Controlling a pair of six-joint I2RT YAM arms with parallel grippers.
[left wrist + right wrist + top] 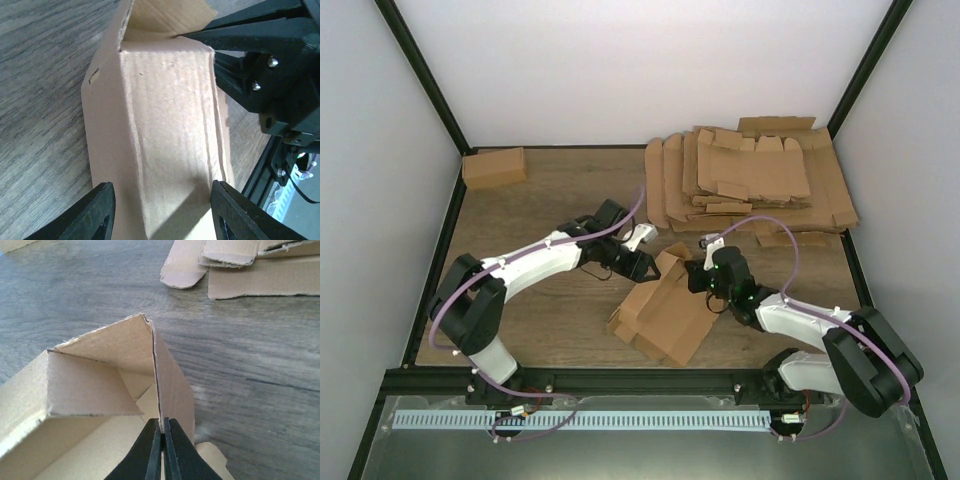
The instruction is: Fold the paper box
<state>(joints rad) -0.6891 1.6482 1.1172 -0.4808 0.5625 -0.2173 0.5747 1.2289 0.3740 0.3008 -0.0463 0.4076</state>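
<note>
A: Just on the near side of the heap of flat cardboard sheets (750,180), apart from it: paper box (665,315), half raised, hollow side up. Long axis?

B: Roughly toward the heap at one end and away from it at the other, on a slant. Readable only from above.

A: And close up?

B: From the right wrist: right gripper (161,447) pressed together on an upright box wall, heap beyond. From the left wrist: left gripper (162,215) spread, one finger either side of a creased panel. Pressing or not, cannot tell.

A: Anything far from the heap?

B: Small brown carton (494,167), well apart, in the top view and the right wrist view.
</note>
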